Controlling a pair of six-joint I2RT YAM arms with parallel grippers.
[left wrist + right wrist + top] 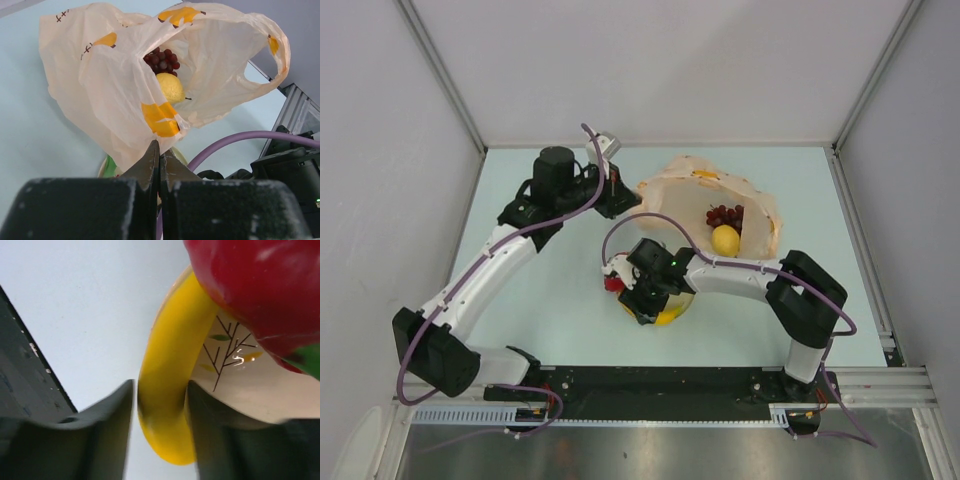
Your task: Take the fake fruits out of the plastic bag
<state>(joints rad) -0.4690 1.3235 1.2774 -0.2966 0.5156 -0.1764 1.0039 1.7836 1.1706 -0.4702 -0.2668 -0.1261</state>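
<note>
The pale orange plastic bag (705, 190) lies open at the back centre, also in the left wrist view (115, 85). Inside it are the dark red grape bunch (724, 215) (162, 59) and the yellow lemon (725, 240) (170, 87). My left gripper (617, 197) (160, 150) is shut on the bag's near edge. My right gripper (655, 303) (160, 385) straddles the yellow banana (167, 370) (670, 317), which lies on the plate rim. There is a thin gap at the left finger. The glossy red fruit (255, 290) (613, 283) lies on the plate.
The cream plate with a leaf sprig drawing (240, 385) (686, 303) sits in front of the bag, mostly hidden under my right wrist. A purple cable (240, 137) crosses between plate and bag. Grey walls enclose the table on three sides.
</note>
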